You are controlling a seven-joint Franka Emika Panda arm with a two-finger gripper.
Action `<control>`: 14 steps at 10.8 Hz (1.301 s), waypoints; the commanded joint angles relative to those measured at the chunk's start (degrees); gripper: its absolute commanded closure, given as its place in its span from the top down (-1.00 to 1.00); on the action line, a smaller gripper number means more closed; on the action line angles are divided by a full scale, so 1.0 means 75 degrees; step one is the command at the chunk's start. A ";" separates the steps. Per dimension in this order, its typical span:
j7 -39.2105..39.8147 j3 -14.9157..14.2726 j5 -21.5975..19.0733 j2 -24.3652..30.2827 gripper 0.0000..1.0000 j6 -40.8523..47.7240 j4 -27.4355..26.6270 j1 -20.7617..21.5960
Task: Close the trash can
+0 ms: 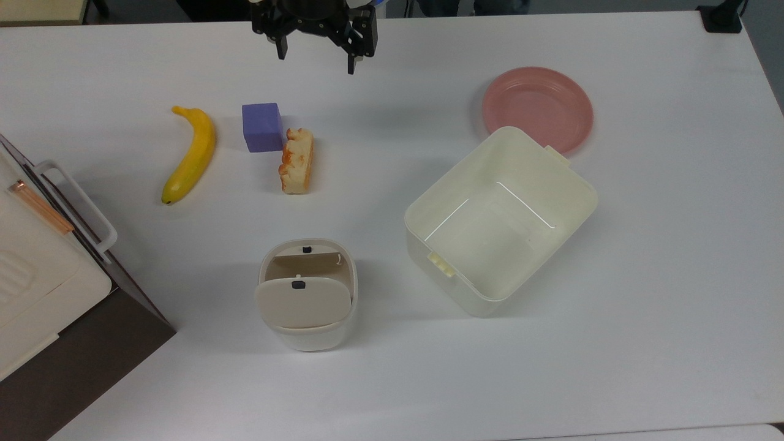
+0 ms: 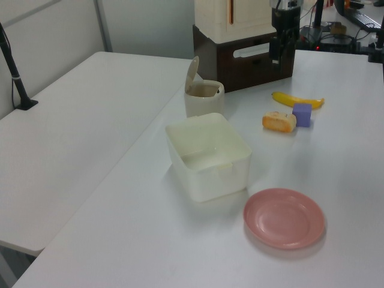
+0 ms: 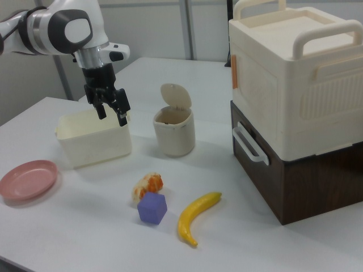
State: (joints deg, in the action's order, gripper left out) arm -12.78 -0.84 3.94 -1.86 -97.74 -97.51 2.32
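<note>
Trash can (image 1: 307, 303): on the table (image 1: 643, 318), lid (image 1: 302, 301) hinged up; at the top view's left of the tub (image 1: 576, 202).
Tub: just below the plate (image 1: 538, 107) in the top view, its corner overlapping the plate's edge.
Block (image 1: 262, 127): touching the bread piece (image 1: 297, 160) on the top view's right; banana (image 1: 190, 153) on the top view's left.
Hand (image 1: 316, 58): above the table's far edge in the top view, beyond the block.
Stacked boxes (image 1: 43, 269): at the top view's left edge, beside the trash can.

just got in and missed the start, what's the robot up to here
Nothing is being handled yet. The gripper hangs above the table with its jaws open and empty, near the purple block, bread and banana. The small trash can stands apart from it with its lid flipped up, so it is open. A tub and pink plate sit nearby.
</note>
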 commanded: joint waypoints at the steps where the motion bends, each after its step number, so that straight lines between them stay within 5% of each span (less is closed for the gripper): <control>1: 0.0039 -0.0051 -0.0138 0.0178 1.00 -0.0152 -0.0089 -0.0028; 10: 0.0122 -0.0087 -0.0501 0.0224 1.00 -0.0152 -0.0088 -0.0028; 14: 0.0145 -0.0087 -0.0606 0.0178 0.78 -0.0164 -0.0135 -0.0004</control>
State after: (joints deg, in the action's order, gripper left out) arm -12.64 -0.97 1.12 -1.67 -97.74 -96.94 1.89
